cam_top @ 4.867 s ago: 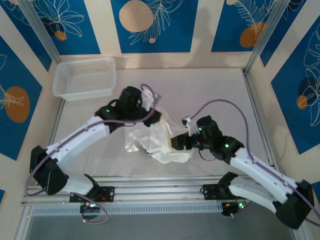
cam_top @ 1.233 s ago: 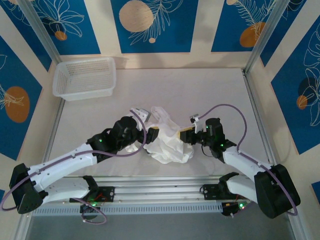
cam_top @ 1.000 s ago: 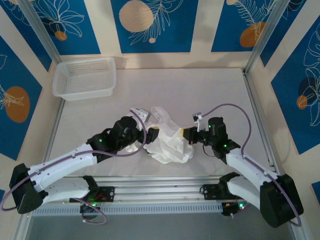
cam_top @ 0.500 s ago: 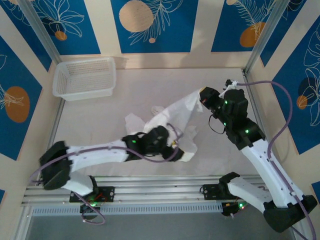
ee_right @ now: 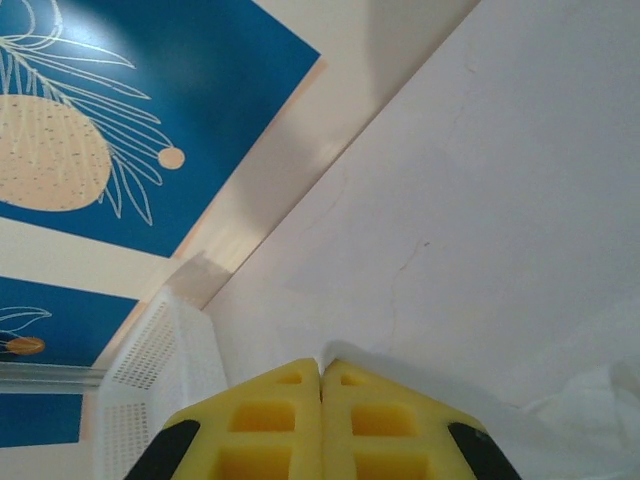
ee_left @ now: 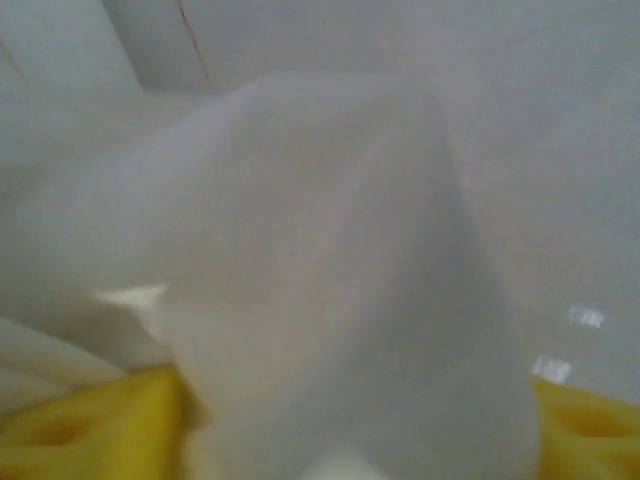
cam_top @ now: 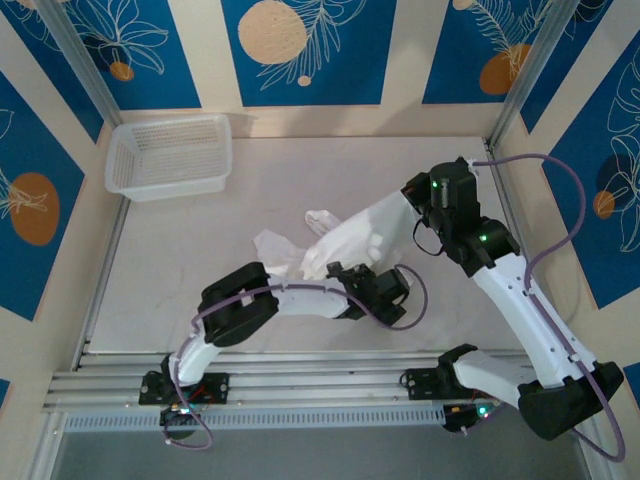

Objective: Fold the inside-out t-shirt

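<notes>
The inside-out t-shirt [cam_top: 352, 232] is white and hangs stretched in a slanted sheet, its left part crumpled on the table. My right gripper [cam_top: 406, 196] holds its upper right end raised. In the right wrist view that gripper [ee_right: 321, 364] is shut, and a thin edge of the t-shirt [ee_right: 345, 352] pokes out between the yellow pads. My left gripper [cam_top: 386, 287] sits low at the shirt's near edge. In the left wrist view a soft fold of the t-shirt [ee_left: 330, 260] bulges between the yellow fingers [ee_left: 80, 425], which stand wide apart, so the left gripper [ee_left: 345, 400] is open around cloth.
A white mesh basket [cam_top: 170, 155] stands at the far left corner, and its basket wall [ee_right: 150, 375] shows in the right wrist view. Metal rails edge the table on the right [cam_top: 520, 235] and near side. The left arm [cam_top: 260, 300] lies across the front of the table.
The right gripper carried the shirt's end up and toward the back right, stretching the cloth out. The left arm swung right under the hanging cloth and its jaws have opened wide.
</notes>
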`<move>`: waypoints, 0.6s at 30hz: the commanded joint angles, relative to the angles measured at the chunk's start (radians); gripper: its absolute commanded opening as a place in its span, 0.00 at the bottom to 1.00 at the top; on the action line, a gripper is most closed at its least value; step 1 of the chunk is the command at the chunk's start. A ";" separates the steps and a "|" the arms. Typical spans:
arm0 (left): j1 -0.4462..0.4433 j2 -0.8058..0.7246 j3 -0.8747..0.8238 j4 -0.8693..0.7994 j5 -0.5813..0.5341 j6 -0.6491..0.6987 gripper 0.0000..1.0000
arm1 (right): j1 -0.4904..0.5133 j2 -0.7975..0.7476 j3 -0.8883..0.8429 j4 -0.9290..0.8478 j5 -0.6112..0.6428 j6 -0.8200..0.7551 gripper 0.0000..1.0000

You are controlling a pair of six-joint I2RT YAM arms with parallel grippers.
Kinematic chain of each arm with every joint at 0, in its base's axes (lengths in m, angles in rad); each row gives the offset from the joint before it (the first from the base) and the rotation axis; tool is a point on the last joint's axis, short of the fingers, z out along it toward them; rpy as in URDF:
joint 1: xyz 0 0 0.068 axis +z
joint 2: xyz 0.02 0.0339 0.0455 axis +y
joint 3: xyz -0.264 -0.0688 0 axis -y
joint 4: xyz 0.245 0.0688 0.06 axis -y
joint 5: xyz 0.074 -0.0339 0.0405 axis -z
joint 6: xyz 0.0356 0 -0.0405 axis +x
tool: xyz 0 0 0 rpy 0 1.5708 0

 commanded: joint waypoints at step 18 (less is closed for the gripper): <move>0.542 -1.102 -0.222 -0.314 0.202 0.128 0.00 | -0.393 -0.110 0.387 -0.291 0.064 0.110 0.00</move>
